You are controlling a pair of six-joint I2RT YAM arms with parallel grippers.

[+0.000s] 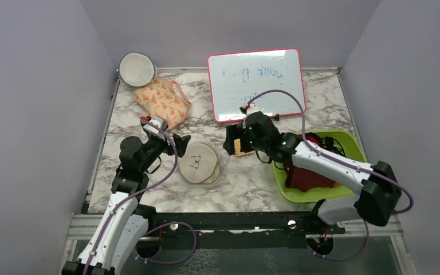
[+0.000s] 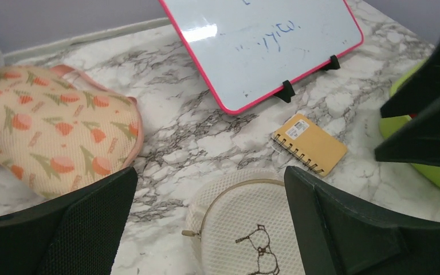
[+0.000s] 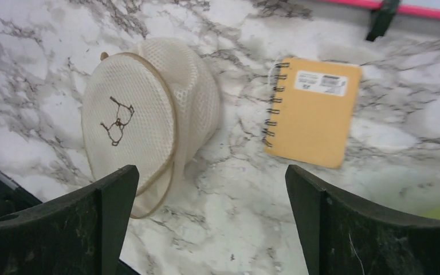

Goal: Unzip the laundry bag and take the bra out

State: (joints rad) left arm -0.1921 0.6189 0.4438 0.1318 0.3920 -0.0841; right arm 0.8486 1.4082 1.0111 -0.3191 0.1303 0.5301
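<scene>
Cream mesh laundry bag (image 1: 199, 162) lying flat on the marble table (image 1: 246, 186), between two open-fingered grippers.

From above, the bag sits near the front middle with its black squiggle facing up. The left gripper (image 1: 176, 141) is just beside its left edge and the right gripper (image 1: 232, 141) a little to its right, both spread wide and holding nothing. That view hides most of the orange spiral notepad (image 3: 312, 112), which the right wrist view shows whole, near the bag but apart from it. Both wrist views show the small zip pull (image 2: 190, 233) at the rim. Behind are a peach floral pouch (image 1: 161, 100), a round white disc (image 1: 137, 68) and a pink-framed whiteboard (image 1: 256, 84). At the right is a green bin (image 1: 352, 146), with grey walls all round.
</scene>
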